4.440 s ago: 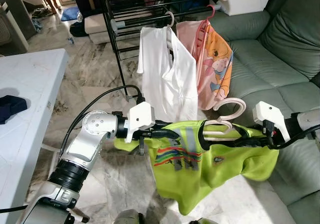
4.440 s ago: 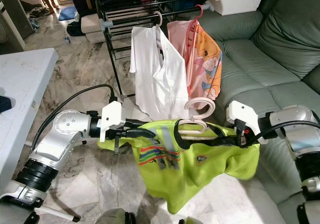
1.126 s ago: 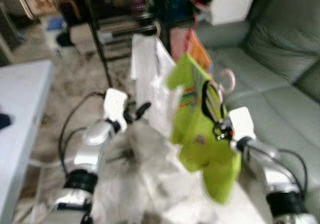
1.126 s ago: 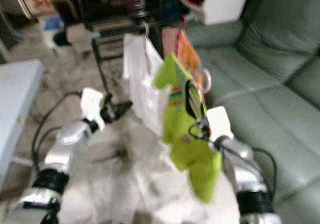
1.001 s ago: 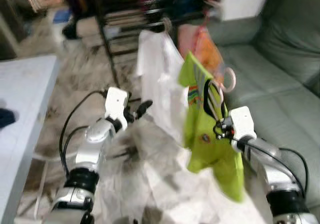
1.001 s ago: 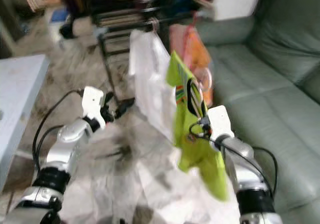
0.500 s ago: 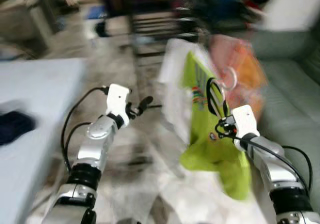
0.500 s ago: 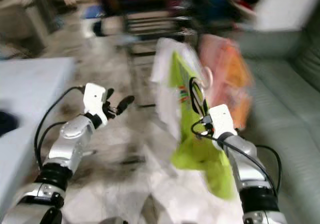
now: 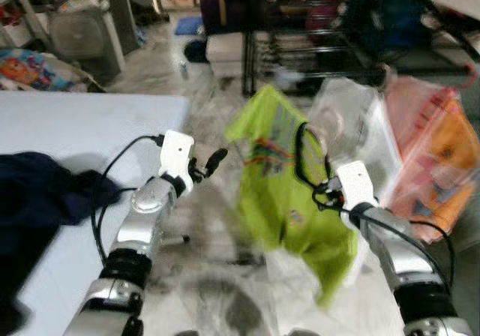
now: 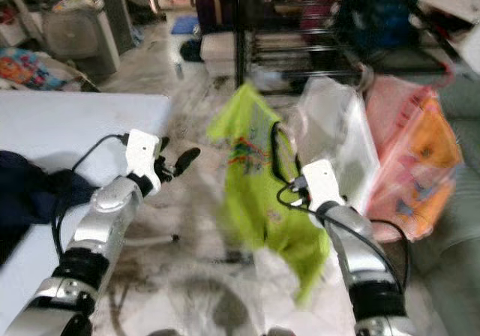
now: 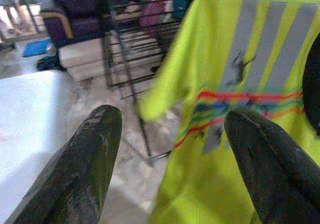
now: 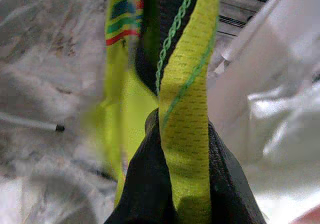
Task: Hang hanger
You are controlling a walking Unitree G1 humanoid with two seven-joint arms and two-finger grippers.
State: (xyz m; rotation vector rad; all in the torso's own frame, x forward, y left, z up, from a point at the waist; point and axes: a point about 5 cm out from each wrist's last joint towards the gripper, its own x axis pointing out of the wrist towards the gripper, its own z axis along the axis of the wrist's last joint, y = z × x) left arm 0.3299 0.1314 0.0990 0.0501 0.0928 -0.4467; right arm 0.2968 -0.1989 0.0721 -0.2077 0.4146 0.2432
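Note:
A lime green shirt point(image 9: 281, 190) hangs upright on a pale hanger whose hook point(image 9: 331, 125) shows blurred above the black collar. My right gripper point(image 9: 325, 194) is shut on the shirt's shoulder, where the right wrist view shows green fabric point(image 12: 186, 84) pinched between the black fingers point(image 12: 150, 194). My left gripper point(image 9: 208, 163) stands open to the left of the shirt, apart from it. Its two fingers point(image 11: 85, 169) are spread wide, with the striped shirt point(image 11: 245, 79) beyond them. The black drying rack point(image 9: 322, 47) stands behind the shirt.
A white shirt point(image 9: 360, 122) and a pink-orange garment point(image 9: 431, 152) hang on the rack at the right. A white table point(image 9: 82, 130) with a dark blue cloth point(image 9: 34, 201) lies at the left. Marble floor lies below, with clutter at the back left.
The left gripper has let go of the shirt it held 4.4 s ago. The right gripper now holds it upright. The camera has swung left, bringing more of the table into view.

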